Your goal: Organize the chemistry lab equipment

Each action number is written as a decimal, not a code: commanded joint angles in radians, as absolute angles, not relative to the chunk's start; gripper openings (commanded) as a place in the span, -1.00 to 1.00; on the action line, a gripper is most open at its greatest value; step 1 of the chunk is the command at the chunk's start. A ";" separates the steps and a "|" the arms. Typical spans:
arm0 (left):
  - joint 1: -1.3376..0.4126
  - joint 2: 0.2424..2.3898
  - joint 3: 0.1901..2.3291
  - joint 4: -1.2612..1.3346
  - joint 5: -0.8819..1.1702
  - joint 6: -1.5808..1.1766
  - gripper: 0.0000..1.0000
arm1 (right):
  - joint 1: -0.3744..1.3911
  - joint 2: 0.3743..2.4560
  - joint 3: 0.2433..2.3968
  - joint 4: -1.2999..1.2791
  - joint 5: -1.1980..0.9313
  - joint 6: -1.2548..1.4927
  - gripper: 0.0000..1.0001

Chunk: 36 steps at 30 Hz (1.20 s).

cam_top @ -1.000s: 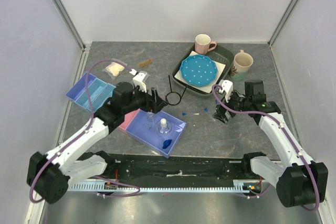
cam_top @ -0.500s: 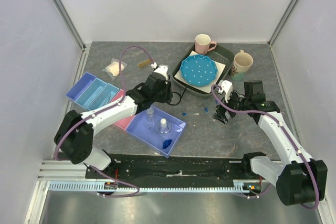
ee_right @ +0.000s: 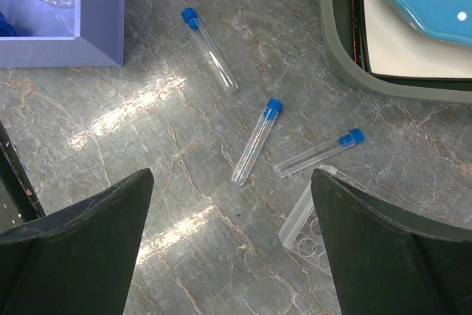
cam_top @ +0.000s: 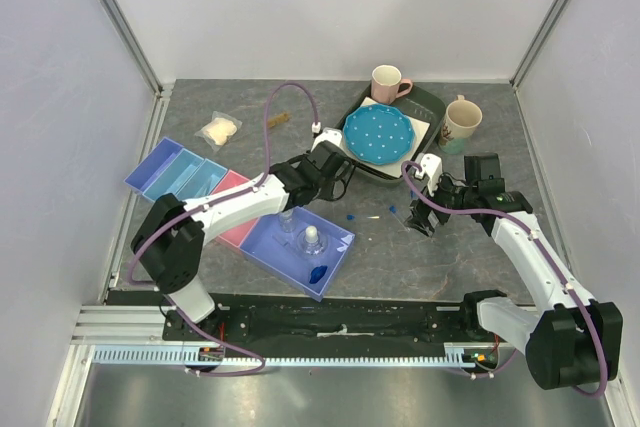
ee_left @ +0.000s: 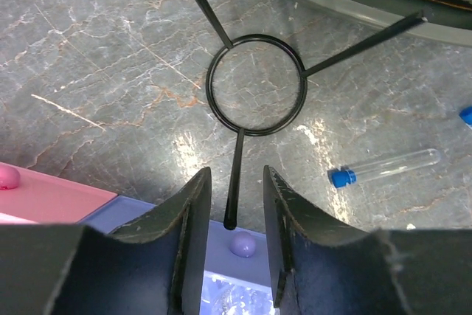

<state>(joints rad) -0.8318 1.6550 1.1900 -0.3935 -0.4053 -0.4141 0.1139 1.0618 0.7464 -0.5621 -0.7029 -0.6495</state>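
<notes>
The black wire ring with three legs (ee_left: pixel 237 156) lies on the grey table beside the dark tray. My left gripper (ee_left: pixel 236 175) is open, and its jaws straddle the free end of one leg without touching it; in the top view it (cam_top: pixel 330 175) covers the ring. My right gripper (ee_right: pixel 232 175) is wide open and empty above three blue-capped tubes (ee_right: pixel 257 142) and a corner of the clear tube rack (ee_right: pixel 313 230). Two clear bottles (cam_top: pixel 312 240) and the blue hexagonal piece (cam_top: pixel 317 273) sit in the purple tray (cam_top: pixel 262 239).
A bag of white wads (cam_top: pixel 219 130) and a brown stick (cam_top: pixel 277 120) lie at the far left. A blue divided tray (cam_top: pixel 165 172) and a pink tray (cam_top: pixel 232 185) sit left. The dark tray (cam_top: pixel 432 107) holds the blue dotted plate (cam_top: pixel 378 133); two mugs (cam_top: pixel 387 81) stand nearby.
My left arm has come down and turned, ending at one of the wire ring's legs. The right arm has hardly moved.
</notes>
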 commanded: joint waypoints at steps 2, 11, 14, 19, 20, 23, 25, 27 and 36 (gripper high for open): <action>-0.831 1.700 1.279 -0.436 -0.483 -0.399 -0.20 | 0.110 1.062 0.747 -0.558 -0.724 -0.669 0.92; -0.831 1.724 1.315 -0.460 -0.480 -0.380 -0.88 | 0.107 1.065 0.747 -0.561 -0.723 -0.672 0.92; -0.831 1.706 1.324 -0.463 -0.491 -0.362 -0.96 | 0.109 1.065 0.747 -0.561 -0.723 -0.672 0.93; -0.830 1.637 1.347 -0.462 -0.509 -0.324 -0.96 | 0.109 1.065 0.747 -0.563 -0.721 -0.673 0.92; -0.830 1.626 1.353 -0.459 -0.514 -0.310 -0.96 | 0.107 1.065 0.747 -0.563 -0.721 -0.673 0.93; -0.828 1.577 1.359 -0.449 -0.518 -0.287 -0.96 | 0.109 1.065 0.747 -0.563 -0.721 -0.673 0.93; -0.828 1.546 1.361 -0.443 -0.522 -0.278 -0.96 | 0.107 1.063 0.747 -0.561 -0.721 -0.676 0.93; -0.824 1.503 1.361 -0.436 -0.525 -0.267 -0.97 | 0.109 1.066 0.747 -0.565 -0.721 -0.675 0.93; -0.727 1.269 1.299 -0.529 -0.537 -0.279 -0.96 | 0.109 1.057 0.747 -0.566 -0.719 -0.677 0.93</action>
